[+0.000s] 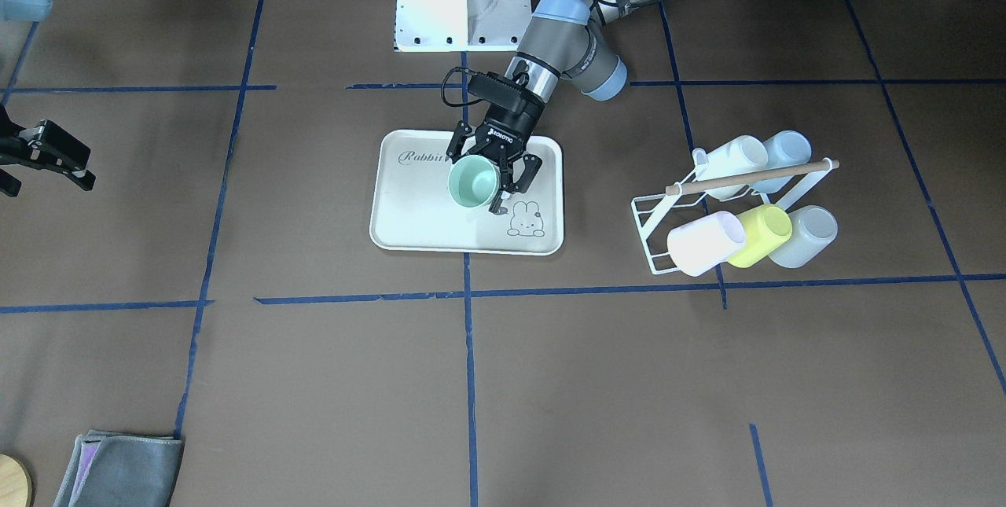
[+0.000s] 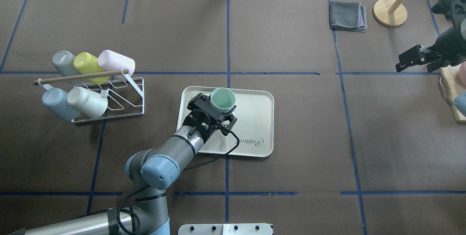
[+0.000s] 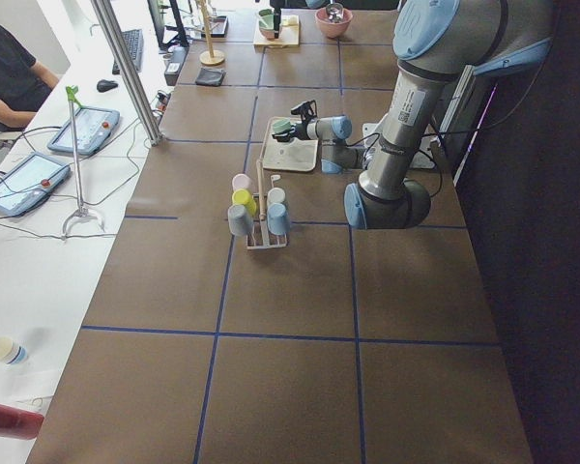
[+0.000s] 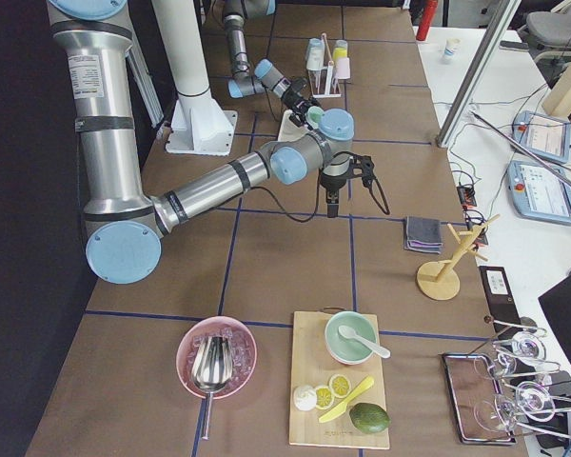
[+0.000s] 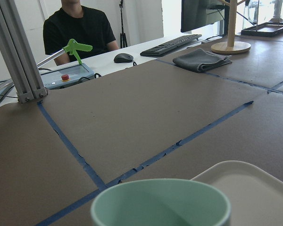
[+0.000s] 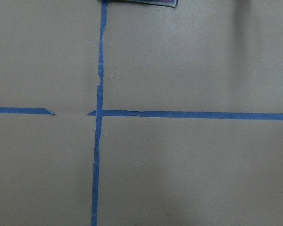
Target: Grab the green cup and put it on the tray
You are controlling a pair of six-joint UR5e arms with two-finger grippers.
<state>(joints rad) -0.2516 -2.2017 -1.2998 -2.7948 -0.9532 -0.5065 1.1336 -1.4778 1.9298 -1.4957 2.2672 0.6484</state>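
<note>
**Over the tray: cup upright**

Between the fingers of the left gripper (image 1: 481,191), which are opening, the green cup (image 1: 471,181) stands mouth up. It is directly over the tray (image 1: 409,216), just beside the bunny drawing (image 1: 526,220). Whether its base touches the tray I cannot tell. What remains looks like letting go fully.

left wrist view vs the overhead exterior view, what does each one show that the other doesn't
Only the left wrist view shows the operators' desk: a person in a black shirt, a keyboard and a mouse.

Only the overhead exterior view shows the left gripper around the green cup, the rack holding five cups, and the "Rabbit" script on the tray.

Both show the green cup, part of the tray, the folded grey cloth and the round wooden stand base.
</note>
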